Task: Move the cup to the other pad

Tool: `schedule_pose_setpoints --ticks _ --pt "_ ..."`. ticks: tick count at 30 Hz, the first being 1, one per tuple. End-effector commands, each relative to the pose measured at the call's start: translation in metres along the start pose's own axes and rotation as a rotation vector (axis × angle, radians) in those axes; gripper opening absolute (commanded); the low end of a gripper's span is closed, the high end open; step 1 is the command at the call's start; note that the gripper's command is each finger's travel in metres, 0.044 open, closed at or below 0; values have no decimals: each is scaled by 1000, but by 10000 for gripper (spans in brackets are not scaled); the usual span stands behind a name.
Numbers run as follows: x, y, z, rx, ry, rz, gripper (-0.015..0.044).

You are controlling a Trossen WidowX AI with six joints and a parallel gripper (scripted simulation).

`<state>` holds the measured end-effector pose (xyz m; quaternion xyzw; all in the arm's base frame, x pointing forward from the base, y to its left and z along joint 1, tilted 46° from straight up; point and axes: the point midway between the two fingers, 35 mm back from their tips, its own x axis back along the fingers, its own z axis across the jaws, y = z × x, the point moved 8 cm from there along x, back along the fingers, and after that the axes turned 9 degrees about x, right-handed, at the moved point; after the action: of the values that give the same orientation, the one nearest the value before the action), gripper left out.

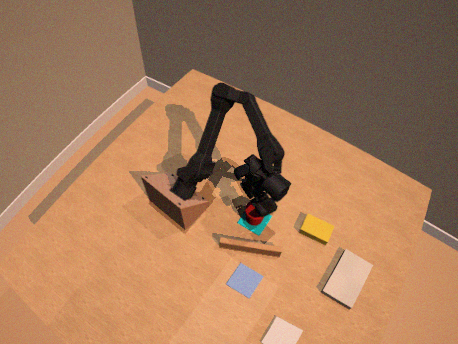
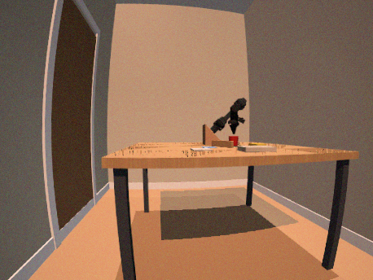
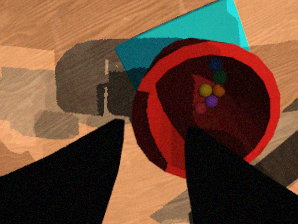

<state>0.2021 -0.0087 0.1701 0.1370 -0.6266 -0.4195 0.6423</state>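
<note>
The red cup [image 1: 253, 215] [image 2: 233, 141] [image 3: 274, 107] stands upright on the teal pad [image 1: 259, 230] [image 3: 200, 26]. Several coloured marbles [image 3: 206, 90] lie inside it, seen in the wrist view. My gripper [image 2: 234, 133] [image 3: 155, 132] is partly open and holds nothing. Its fingertips are just above the cup in the exterior view. In the wrist view one finger overlaps the near part of the cup's mouth and the other is left of the cup. In the top view the arm hides part of the rim. The blue pad [image 1: 245, 280] lies bare beyond the wooden bar.
A low wooden bar [image 1: 250, 246] [image 2: 221, 143] stands between the two pads. A yellow block [image 1: 317, 228] and a grey-white box [image 1: 347, 278] lie to the right in the top view. A white block [image 1: 282, 331] is at the bottom edge. The arm's brown wedge-shaped base [image 1: 167, 204] is at left.
</note>
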Motion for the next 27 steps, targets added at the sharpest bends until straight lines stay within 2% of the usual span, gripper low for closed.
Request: schedule_pose_setpoints --ticks 1,13,27 --pt "5 0 0 2 1 2 128" --pt "7 0 -1 0 -1 2 440" --pt "54 0 -2 0 0 7 440"
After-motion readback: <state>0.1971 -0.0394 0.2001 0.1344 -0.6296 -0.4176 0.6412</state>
